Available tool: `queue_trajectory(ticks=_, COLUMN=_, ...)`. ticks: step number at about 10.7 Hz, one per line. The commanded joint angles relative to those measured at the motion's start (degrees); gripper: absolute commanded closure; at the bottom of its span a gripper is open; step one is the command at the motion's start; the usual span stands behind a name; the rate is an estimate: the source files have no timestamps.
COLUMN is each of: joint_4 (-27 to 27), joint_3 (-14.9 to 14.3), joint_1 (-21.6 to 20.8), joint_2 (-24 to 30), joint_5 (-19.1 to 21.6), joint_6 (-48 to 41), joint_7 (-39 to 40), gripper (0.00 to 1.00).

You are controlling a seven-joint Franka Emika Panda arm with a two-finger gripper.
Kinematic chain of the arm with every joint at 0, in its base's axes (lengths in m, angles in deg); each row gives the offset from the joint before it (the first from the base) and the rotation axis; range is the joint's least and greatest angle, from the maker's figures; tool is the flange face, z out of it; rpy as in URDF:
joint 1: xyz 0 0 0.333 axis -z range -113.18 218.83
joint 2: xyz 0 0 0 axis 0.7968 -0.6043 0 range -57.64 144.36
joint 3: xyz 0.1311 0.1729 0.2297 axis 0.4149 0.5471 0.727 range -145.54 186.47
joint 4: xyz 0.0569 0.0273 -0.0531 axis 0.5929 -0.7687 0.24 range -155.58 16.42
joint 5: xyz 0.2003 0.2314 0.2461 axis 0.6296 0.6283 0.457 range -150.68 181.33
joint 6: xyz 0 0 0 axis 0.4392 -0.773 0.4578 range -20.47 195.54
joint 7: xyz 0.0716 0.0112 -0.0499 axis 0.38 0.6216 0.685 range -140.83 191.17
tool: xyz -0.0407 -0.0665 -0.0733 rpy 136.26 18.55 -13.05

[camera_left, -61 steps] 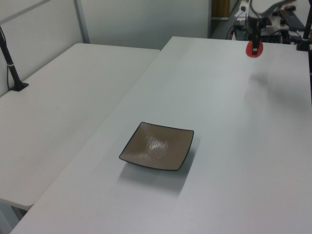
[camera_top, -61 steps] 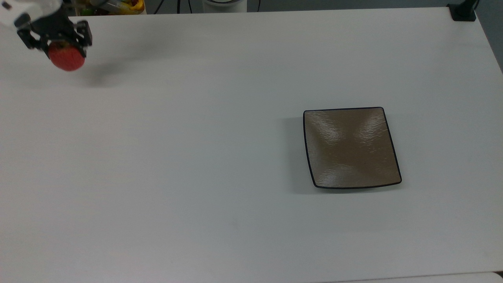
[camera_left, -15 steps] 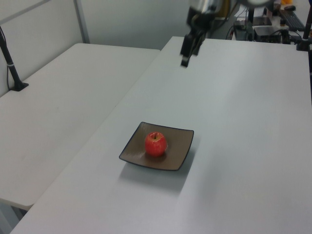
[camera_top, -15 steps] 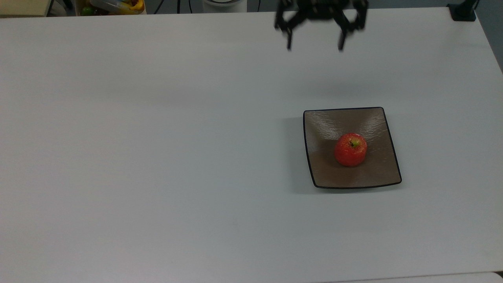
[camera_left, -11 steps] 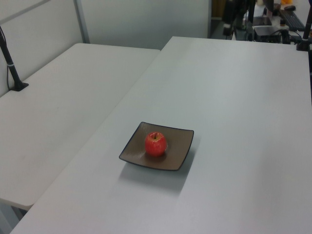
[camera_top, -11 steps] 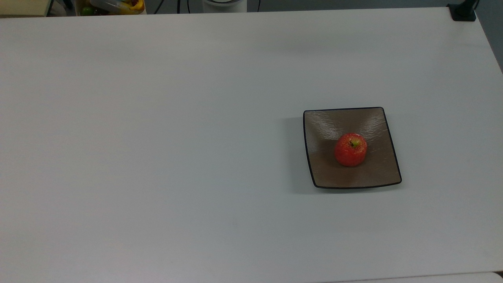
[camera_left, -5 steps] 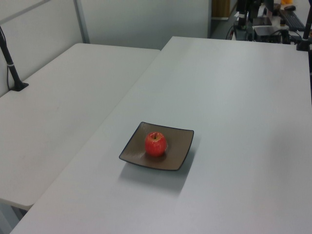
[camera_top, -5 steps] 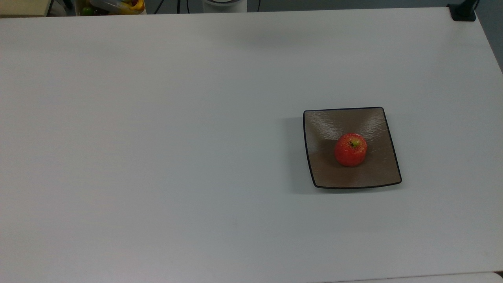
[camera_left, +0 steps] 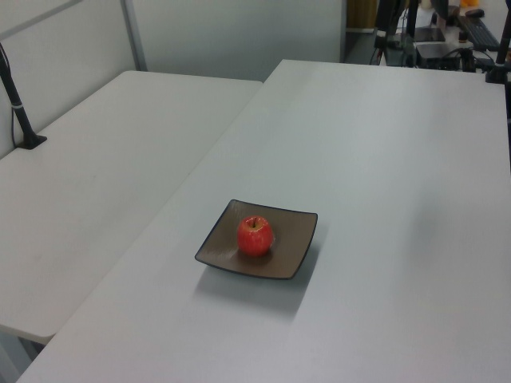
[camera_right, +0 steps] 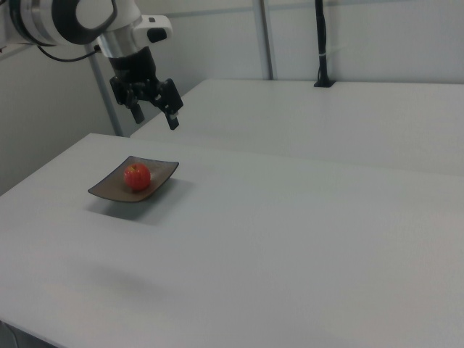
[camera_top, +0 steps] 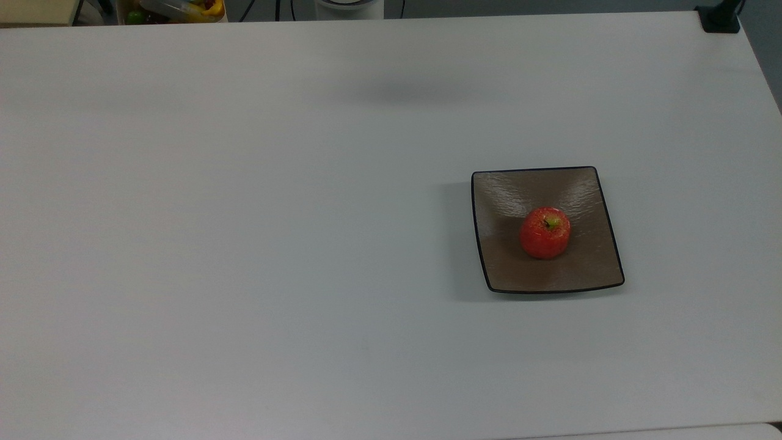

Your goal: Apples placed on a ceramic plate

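On the near part of the white table (camera_top: 244, 244) nothing sits in our way. Farther in, toward the top view's right, we find the plate (camera_top: 586, 269) lying flat, and 1 apple (camera_top: 545, 233) rests in its shallow middle, stem up, touching no rim. We judge the dished centre is why it sits there: the slope holds a round fruit from rolling off. With the apple on the plate and nothing gripping it, we take the task as done.

In the right view, our gripper (camera_right: 153, 115) hangs high above the table, on the near side of the plate and well apart from it, its 2 fingers spread wide and holding nothing. We read that height as a clear, safe parking spot.

At the top view's far left corner, off the table, a bin (camera_top: 174, 10) holds yellow and green items that we cannot identify.
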State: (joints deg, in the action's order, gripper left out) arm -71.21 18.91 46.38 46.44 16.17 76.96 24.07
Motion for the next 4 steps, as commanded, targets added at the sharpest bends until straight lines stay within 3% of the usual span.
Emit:
queue_trajectory(ticks=1, joint_4=-0.8, joint_3=0.5, joint_1=1.2, joint_2=-0.3, joint_5=3.5, joint_6=2.0, joint_7=3.8, gripper=0.0)
queue_trajectory(ticks=4, joint_4=-0.5, joint_3=0.6, joint_1=1.9, joint_2=-0.3, joint_5=4.7, joint_6=2.0, joint_7=4.0, gripper=0.0)
